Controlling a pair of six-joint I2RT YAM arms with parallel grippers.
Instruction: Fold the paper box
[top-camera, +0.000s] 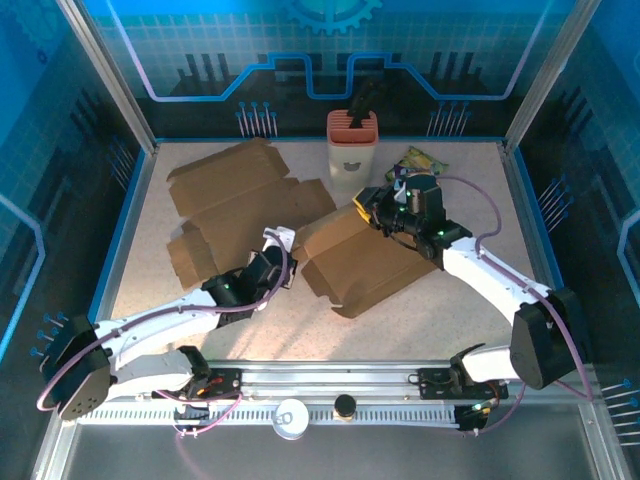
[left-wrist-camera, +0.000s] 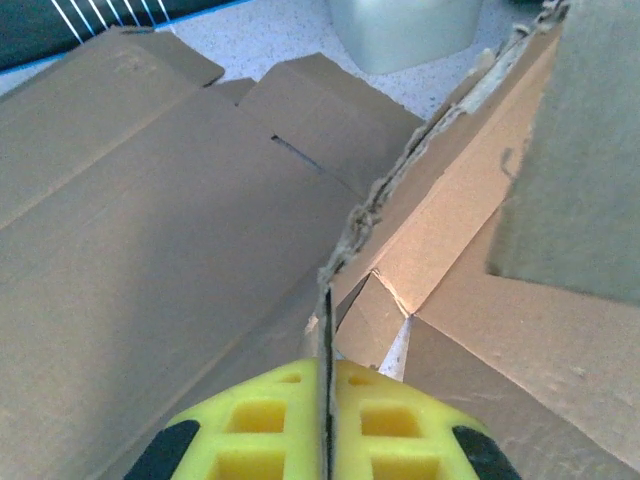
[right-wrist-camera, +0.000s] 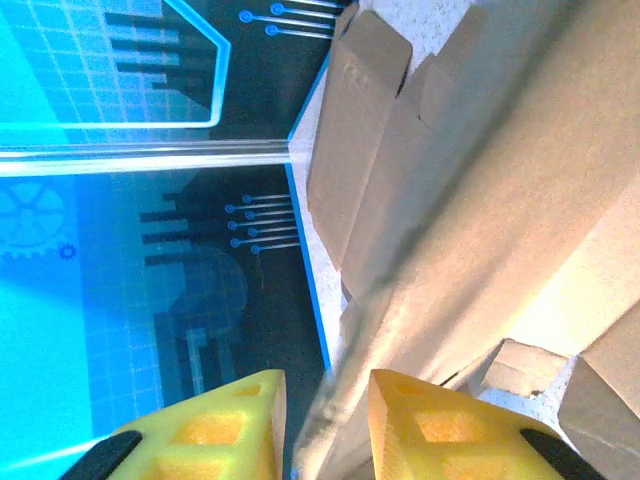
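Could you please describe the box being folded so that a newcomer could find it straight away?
On the speckled table, look just right of centre, in front of the white tub with the orange top. The half-folded cardboard box lies there, between the left tool and the right tool. Unlike the flat cardboard blank to its left, it has walls raised off the surface.

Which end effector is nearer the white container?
Right: right end effector just in front of the white container; left end effector, gripping the paper box, farther away, near-left.
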